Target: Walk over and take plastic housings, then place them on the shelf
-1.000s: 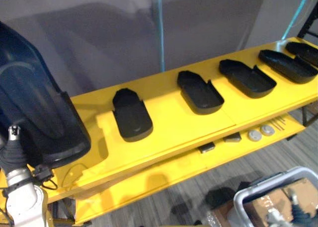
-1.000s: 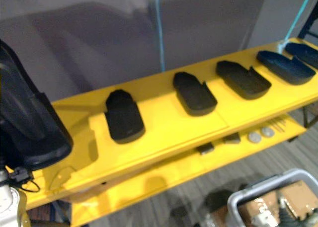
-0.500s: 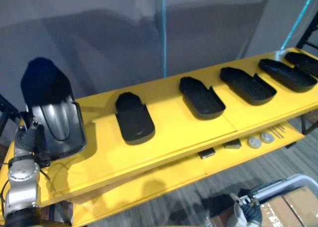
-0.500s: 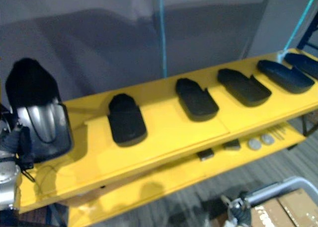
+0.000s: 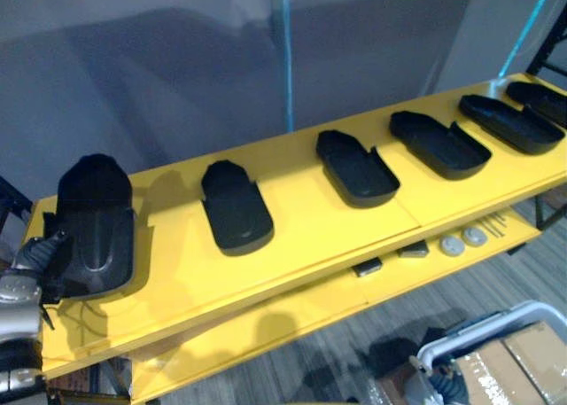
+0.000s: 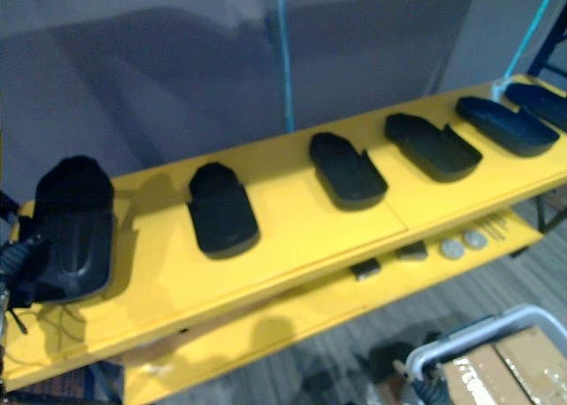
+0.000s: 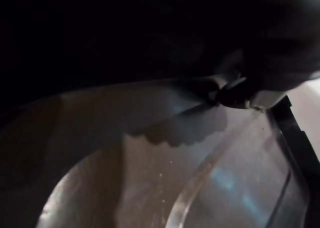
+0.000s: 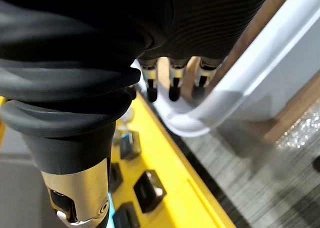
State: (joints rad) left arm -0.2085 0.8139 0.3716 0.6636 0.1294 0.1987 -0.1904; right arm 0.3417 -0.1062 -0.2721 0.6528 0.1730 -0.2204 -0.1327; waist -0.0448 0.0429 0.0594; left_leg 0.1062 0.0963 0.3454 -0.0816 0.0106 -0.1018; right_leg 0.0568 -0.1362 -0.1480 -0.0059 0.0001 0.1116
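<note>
Yellow shelf point(image 5: 301, 237) before a grey wall, loaded with a spaced row of black plastic housings, likely kept apart so as to lift each one without knocking its neighbour. Leftmost housing point(image 5: 93, 223) lying flat on the shelf's left end, well apart from the next housing point(image 5: 235, 214) and in line with the row, but not yet judged as placed. Left hand point(image 5: 37, 256) low at that housing's near edge, touching it. Cannot tell whether grasping or released. Right hand point(image 8: 172, 78) hanging idle just beside a white bin rim point(image 8: 250, 68), fingers point(image 8: 150, 86) straight and slack, holding nothing.
</note>
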